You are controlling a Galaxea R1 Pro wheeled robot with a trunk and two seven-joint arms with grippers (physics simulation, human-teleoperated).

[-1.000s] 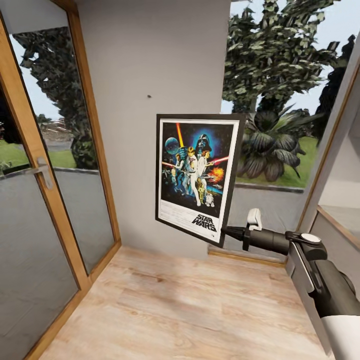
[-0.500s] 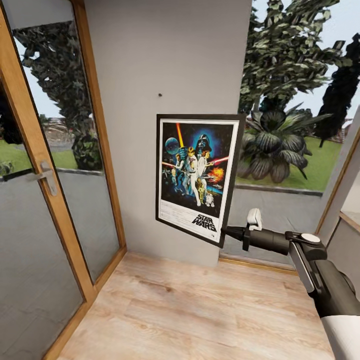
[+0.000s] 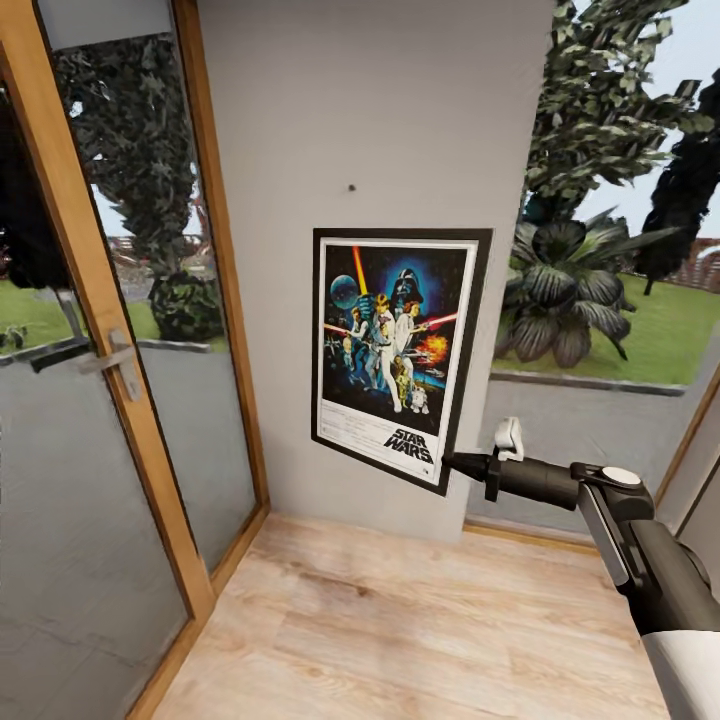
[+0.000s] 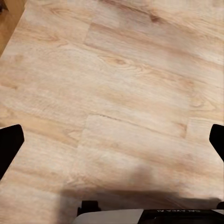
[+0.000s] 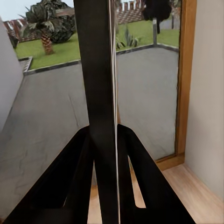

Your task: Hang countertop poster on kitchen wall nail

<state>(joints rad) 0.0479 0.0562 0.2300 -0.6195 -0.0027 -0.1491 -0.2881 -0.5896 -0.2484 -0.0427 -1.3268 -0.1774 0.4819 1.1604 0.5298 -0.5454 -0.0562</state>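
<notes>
The Star Wars poster (image 3: 395,355) hangs upright in the air in front of an off-white wall panel (image 3: 400,110), facing me. My right gripper (image 3: 450,462) is shut on its lower right corner. The wall nail (image 3: 351,187) is a dark dot on the panel, a little above the poster's top edge and left of its middle. In the right wrist view the poster (image 5: 98,84) shows edge-on as a dark strip between the fingers (image 5: 140,182). In the left wrist view my left gripper (image 4: 112,144) is open over the wooden floor, with nothing between its fingertips (image 4: 9,144). The kitchen countertop is out of view.
A wood-framed glass door (image 3: 90,480) with a metal handle (image 3: 115,357) stands at the left. A large window (image 3: 620,260) onto a garden lies right of the wall panel. Light wooden floor (image 3: 400,630) runs between me and the wall.
The whole picture has shifted: wall panel, nail and door have slid rightward as the camera moved. The nail now sits nearer above the poster. The poster stays held the same way.
</notes>
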